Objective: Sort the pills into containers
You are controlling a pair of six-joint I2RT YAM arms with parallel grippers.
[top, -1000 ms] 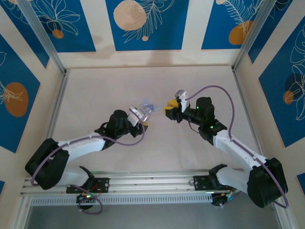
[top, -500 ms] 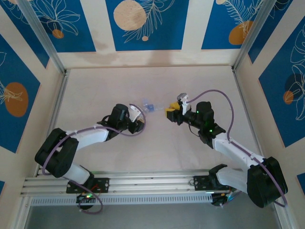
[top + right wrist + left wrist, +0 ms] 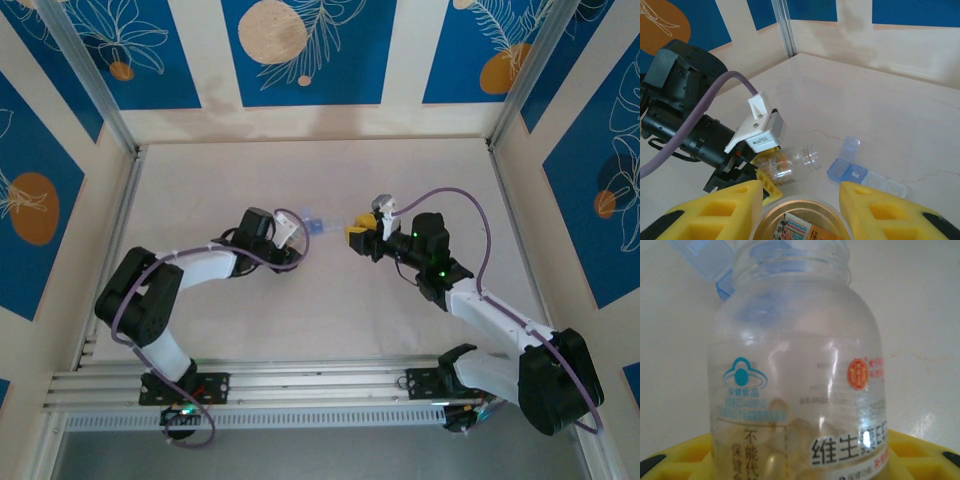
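- Centre of the overhead view: the left gripper [image 3: 765,172] pinches a small round clear plastic vial [image 3: 795,380] between its yellow jaws. The vial lies nearly level, with its uncapped mouth turned towards the pill box.
- Tan, translucent pills [image 3: 787,442] sit heaped at the gripped end of the vial, low in the left wrist frame. Single pieces are hard to separate.
- The flat rectangular plastic pill box [image 3: 867,177], part blue and part clear, rests on the pale marbled tabletop [image 3: 400,170] at lower right of the right wrist frame. It is near the vial's mouth but apart from it.
- One blue hinged flap [image 3: 850,146] at the box's blue end stands raised.
- At the bottom edge of the right wrist frame, the right gripper [image 3: 801,197] has its yellow jaws closed against a round gold-rimmed object [image 3: 800,222] bearing a printed label.
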